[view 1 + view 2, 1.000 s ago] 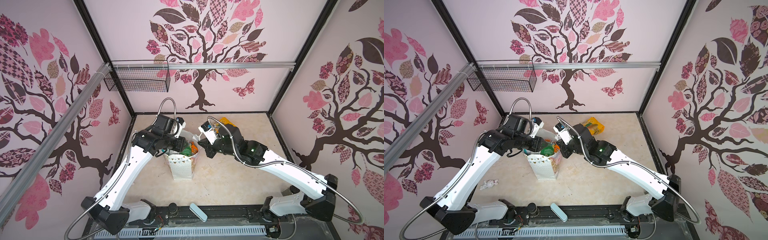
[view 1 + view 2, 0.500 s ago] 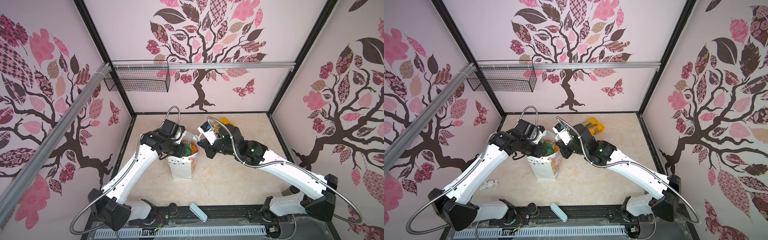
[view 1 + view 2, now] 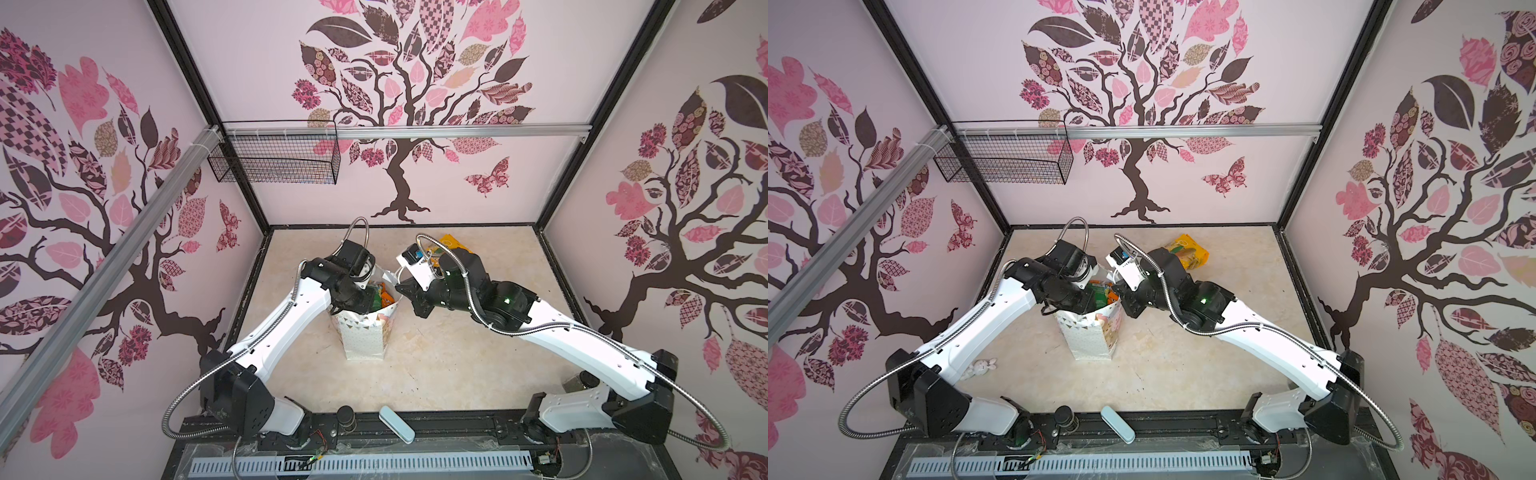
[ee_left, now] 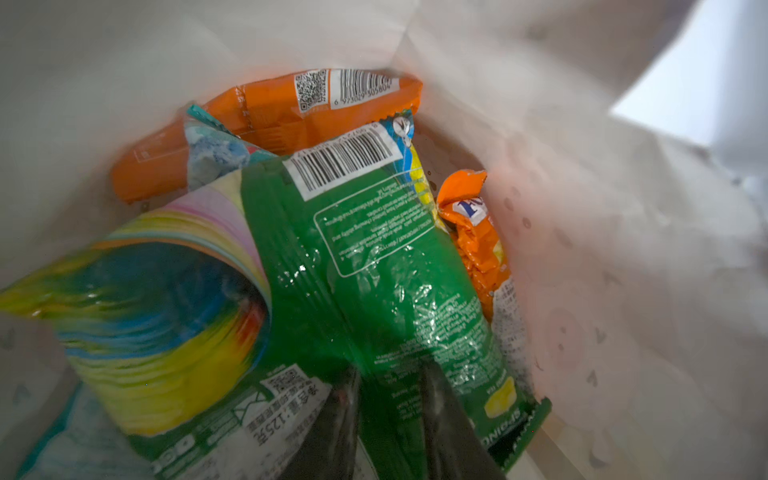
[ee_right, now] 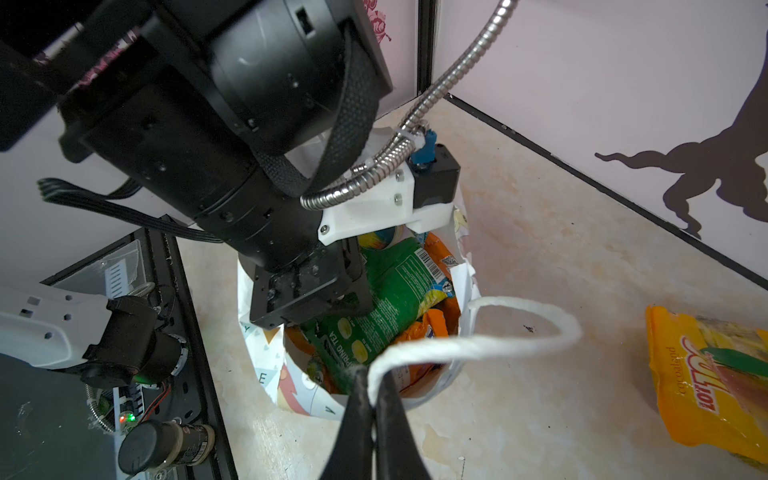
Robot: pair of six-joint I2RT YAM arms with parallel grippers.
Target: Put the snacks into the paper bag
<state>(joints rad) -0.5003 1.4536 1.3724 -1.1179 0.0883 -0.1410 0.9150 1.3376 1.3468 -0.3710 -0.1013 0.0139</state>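
Left pincer [image 4: 388, 374] straddled the glossy green packet [image 4: 374, 270] inside the paper bag [image 3: 365, 340], grip unclear; right pincer [image 5: 373, 380] pinched its fuzzy cord [image 5: 498, 343].

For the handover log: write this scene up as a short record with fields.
bag: upright on the table, mouth open
in bag: green packet, orange packets, rainbow packet; more partly hidden
left gripper: inside the bag, fingers either side of the green packet; grip unclear
right gripper: shut on the handle
outside bag: yellow packet, flat on the table
task: not finished
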